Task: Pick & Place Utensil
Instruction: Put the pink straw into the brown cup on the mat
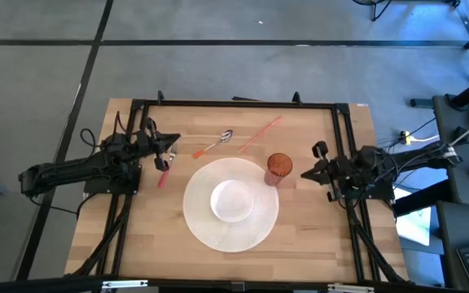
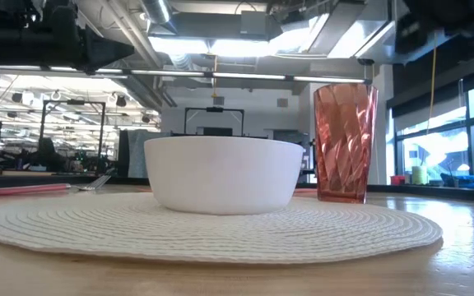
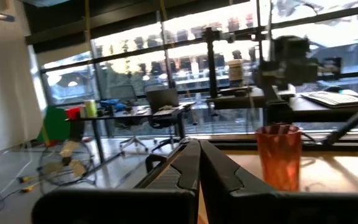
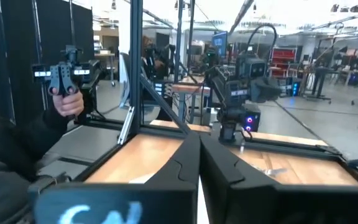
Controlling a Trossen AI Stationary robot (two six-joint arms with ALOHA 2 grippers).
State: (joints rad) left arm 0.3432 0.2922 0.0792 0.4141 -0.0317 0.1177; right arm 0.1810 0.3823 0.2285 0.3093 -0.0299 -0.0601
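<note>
Altogether: one bowl [image 1: 232,200], one cup [image 1: 278,168], three utensils.

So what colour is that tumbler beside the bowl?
The tumbler is a translucent reddish orange with a ribbed, faceted pattern, clearest in the low view.

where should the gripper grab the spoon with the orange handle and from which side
Grip the spoon mid-handle on the orange part, coming straight down from above. It lies flat on the table, slanting, bowl toward the far edge, so the fingers should close across the thin handle. The left gripper is nearest, well above the table and left of the handle end.
</note>
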